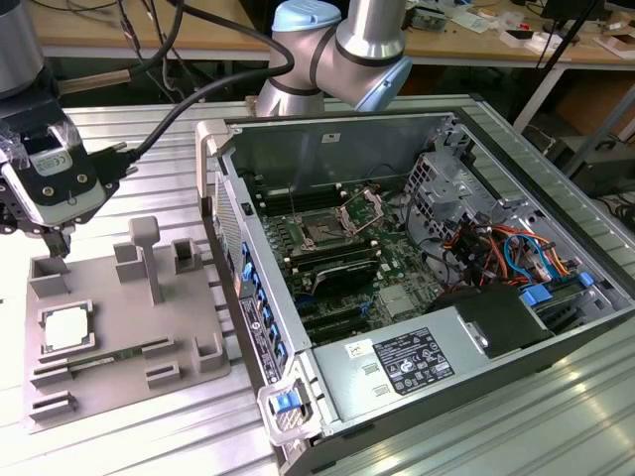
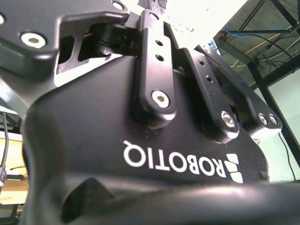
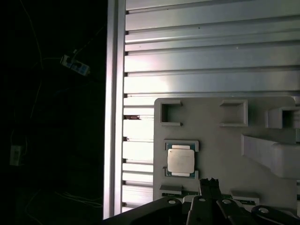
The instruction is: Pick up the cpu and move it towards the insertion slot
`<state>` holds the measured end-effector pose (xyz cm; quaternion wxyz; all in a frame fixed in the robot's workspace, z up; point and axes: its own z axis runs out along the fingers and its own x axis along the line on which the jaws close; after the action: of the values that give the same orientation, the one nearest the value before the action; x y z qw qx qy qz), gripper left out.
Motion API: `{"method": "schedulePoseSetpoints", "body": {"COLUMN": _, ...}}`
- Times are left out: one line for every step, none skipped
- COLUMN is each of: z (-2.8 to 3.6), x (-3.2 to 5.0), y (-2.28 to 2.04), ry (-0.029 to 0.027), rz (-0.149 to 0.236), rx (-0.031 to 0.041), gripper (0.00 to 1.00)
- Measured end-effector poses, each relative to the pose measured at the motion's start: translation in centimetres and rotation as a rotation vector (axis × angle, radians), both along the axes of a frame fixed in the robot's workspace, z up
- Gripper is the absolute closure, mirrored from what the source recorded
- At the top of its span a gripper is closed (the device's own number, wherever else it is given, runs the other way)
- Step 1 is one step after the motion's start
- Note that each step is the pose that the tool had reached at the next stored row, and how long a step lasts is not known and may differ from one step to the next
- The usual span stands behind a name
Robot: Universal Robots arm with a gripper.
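Okay, gripper (image 3: 209, 183) hung closed and empty near cpu (image 3: 180, 159) seated in fixture plate (image 3: 220, 150) nest; likely needed opening, centring over cpu, then square descent.

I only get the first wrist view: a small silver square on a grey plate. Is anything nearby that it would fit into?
Observer: Yes. In the exterior view, the insertion slot sits inside an open computer case, on the exterior view's right of the grey plate.
Operator: Is the arm holding the square?
Observer: No. The gripper hangs by a raised grey block at the plate's corner, apart from the cpu.
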<state>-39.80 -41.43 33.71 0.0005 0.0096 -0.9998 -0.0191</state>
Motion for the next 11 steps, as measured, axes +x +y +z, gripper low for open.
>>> {"method": "schedulePoseSetpoints", "body": {"z": -0.02, "x": 0.0, "y": 0.0, "ry": 0.0, "rz": 0.0, "rx": 0.0, "gripper": 0.89}}
{"method": "schedulePoseSetpoints", "body": {"z": -0.04, "x": 0.0, "y": 0.0, "ry": 0.0, "rz": 0.0, "rx": 0.0, "gripper": 0.89}}
{"method": "schedulePoseSetpoints", "body": {"z": -0.05, "x": 0.0, "y": 0.0, "ry": 0.0, "rz": 0.0, "rx": 0.0, "gripper": 0.89}}
{"method": "schedulePoseSetpoints", "body": {"z": -0.08, "x": 0.0, "y": 0.0, "ry": 0.0, "rz": 0.0, "rx": 0.0, "gripper": 0.89}}
{"method": "schedulePoseSetpoints", "body": {"z": -0.1, "x": 0.0, "y": 0.0, "ry": 0.0, "rz": 0.0, "rx": 0.0, "gripper": 0.89}}
{"method": "schedulePoseSetpoints", "body": {"z": -0.12, "x": 0.0, "y": 0.0, "ry": -0.0001, "rz": 0.0, "rx": 0.0, "gripper": 0.89}}
{"method": "schedulePoseSetpoints", "body": {"z": -0.14, "x": 0.0, "y": 0.0, "ry": 0.0, "rz": 0.0, "rx": 0.0, "gripper": 0.89}}
{"method": "schedulePoseSetpoints", "body": {"z": -0.16, "x": 0.0, "y": 0.0, "ry": 0.0, "rz": 0.0, "rx": 0.0, "gripper": 0.89}}
{"method": "schedulePoseSetpoints", "body": {"z": -0.18, "x": 0.0, "y": 0.0, "ry": 0.0, "rz": 0.0, "rx": 0.0, "gripper": 0.89}}
{"method": "schedulePoseSetpoints", "body": {"z": -0.2, "x": 0.0, "y": 0.0, "ry": 0.0, "rz": 0.0, "rx": 0.0, "gripper": 0.89}}
{"method": "schedulePoseSetpoints", "body": {"z": -0.22, "x": 0.0, "y": 0.0, "ry": -0.0001, "rz": 0.0, "rx": 0.0001, "gripper": 0.89}}
